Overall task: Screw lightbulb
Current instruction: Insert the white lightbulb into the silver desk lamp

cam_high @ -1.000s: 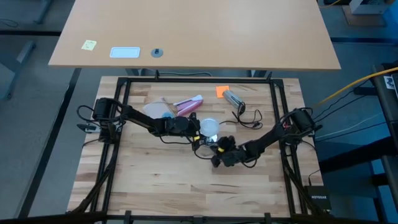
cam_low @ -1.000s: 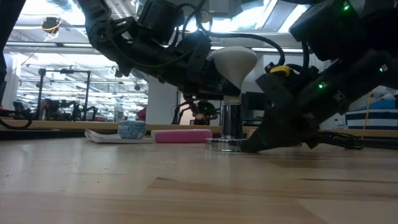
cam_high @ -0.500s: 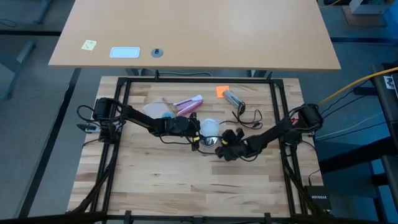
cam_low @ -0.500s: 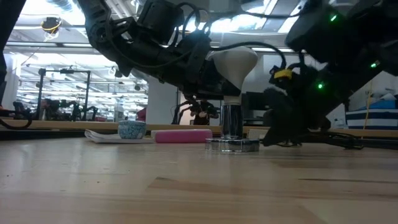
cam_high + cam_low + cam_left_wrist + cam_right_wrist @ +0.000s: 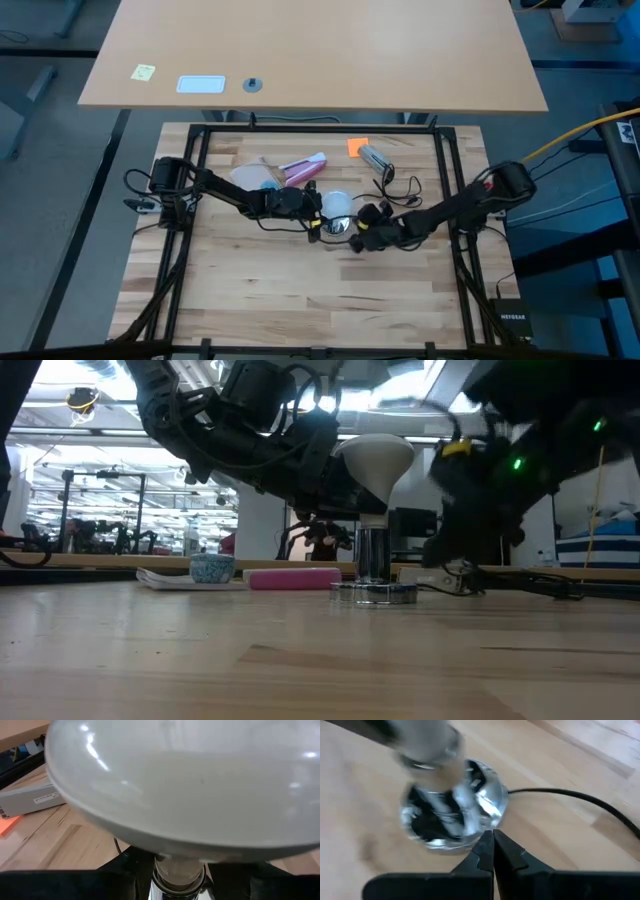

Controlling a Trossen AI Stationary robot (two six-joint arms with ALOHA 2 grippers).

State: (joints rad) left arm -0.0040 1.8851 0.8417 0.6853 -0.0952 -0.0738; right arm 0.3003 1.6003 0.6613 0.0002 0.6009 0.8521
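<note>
The frosted white lightbulb (image 5: 375, 460) stands upright with its screw base in a silvery socket (image 5: 373, 558). The socket's round foot (image 5: 451, 817) rests on the wooden table. My left gripper (image 5: 318, 210) reaches in from the table's left and holds the bulb (image 5: 190, 785). My right gripper (image 5: 493, 851) is shut and empty. It hangs above the table just right of the socket (image 5: 358, 235), its tips pointing down at the rim of the foot. My left gripper pinches the bulb's narrow neck (image 5: 165, 862), just above the screw base, between its two fingers, one on each side. The fingers come nearly level from the table's left. The bulb stands upright in the socket, which stands on the table.
A thin black cord (image 5: 560, 795) runs from the socket toward the right. A pink-and-white tube (image 5: 303, 168), a small blue-patterned cup (image 5: 211, 568), an orange note (image 5: 357, 147) and a grey box (image 5: 375, 158) lie toward the far edge. A black frame rail (image 5: 445, 170) borders the table.
My right gripper, shut throughout, has risen from the table beside the socket's foot and drawn a little toward the far right. The bulb, the socket and my left gripper have kept still.
</note>
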